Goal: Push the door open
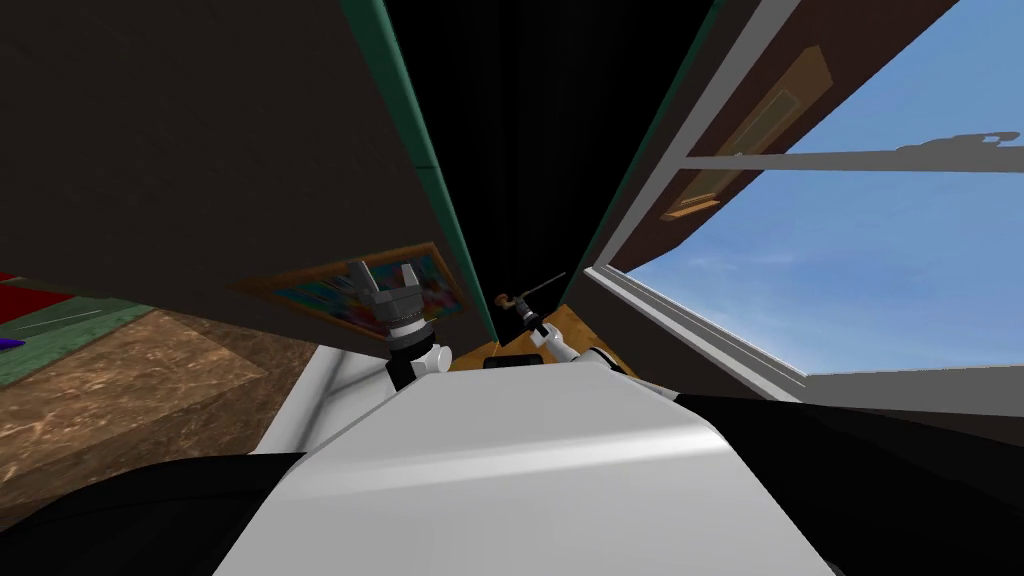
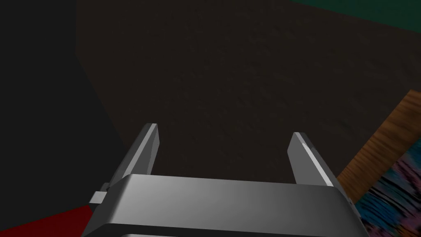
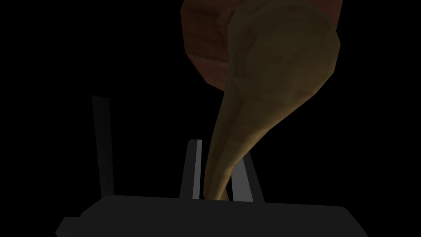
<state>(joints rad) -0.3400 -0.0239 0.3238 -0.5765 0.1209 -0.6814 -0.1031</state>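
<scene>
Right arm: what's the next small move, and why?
Probably push the right gripper slightly forward: its fingers are on either side of the tan lever handle, with a black area beyond. The left gripper hangs open, facing a dark brown surface.

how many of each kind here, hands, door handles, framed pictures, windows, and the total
hands: 2 (left hand, right hand)
door handles: 1 (door handle, between the right hand's fingers)
framed pictures: 1 (colourful picture behind the left hand)
windows: 2
total: 6
</scene>
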